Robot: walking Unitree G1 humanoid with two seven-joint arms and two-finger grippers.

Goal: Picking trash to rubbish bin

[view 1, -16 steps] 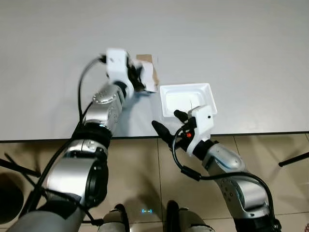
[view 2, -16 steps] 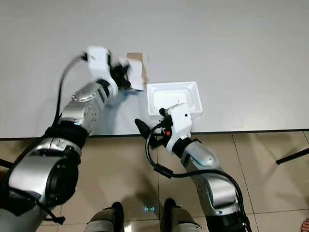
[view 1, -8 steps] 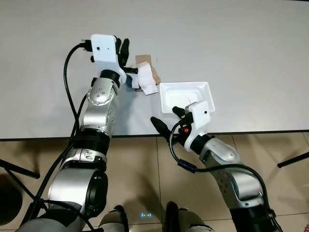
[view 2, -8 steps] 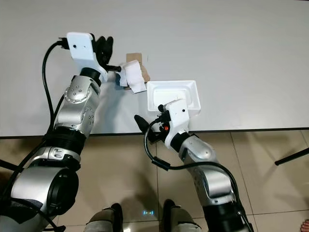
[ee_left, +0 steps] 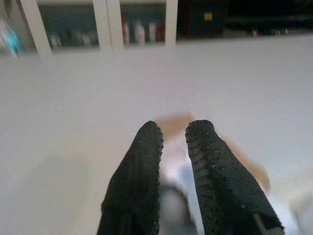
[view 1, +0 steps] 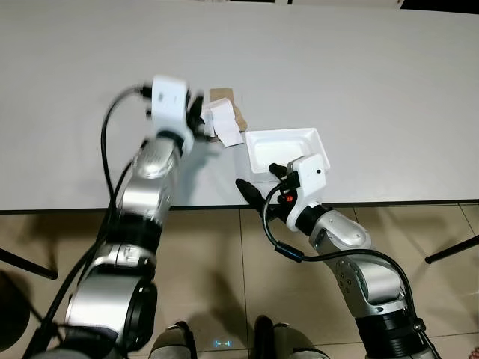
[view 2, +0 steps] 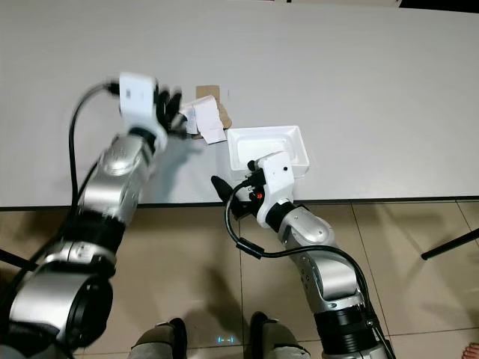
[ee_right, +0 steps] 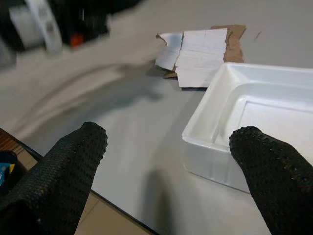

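The white foam tray [ee_right: 254,103] looks light, stiff and brittle; the right gripper [ee_right: 171,161], fingers spread wide, best straddles its near rim. The torn paper scrap [view 1: 224,123] lies just beyond the left gripper [ee_left: 171,132], fingers nearly together; whether they pinch it, I cannot tell.

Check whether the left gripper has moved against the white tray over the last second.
Yes. The left gripper is motion-blurred beside the torn paper; it swung up and out from the white tray, then partly back.

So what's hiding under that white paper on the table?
A brown cardboard piece pokes out from under the white paper. How far it runs beneath is covered.
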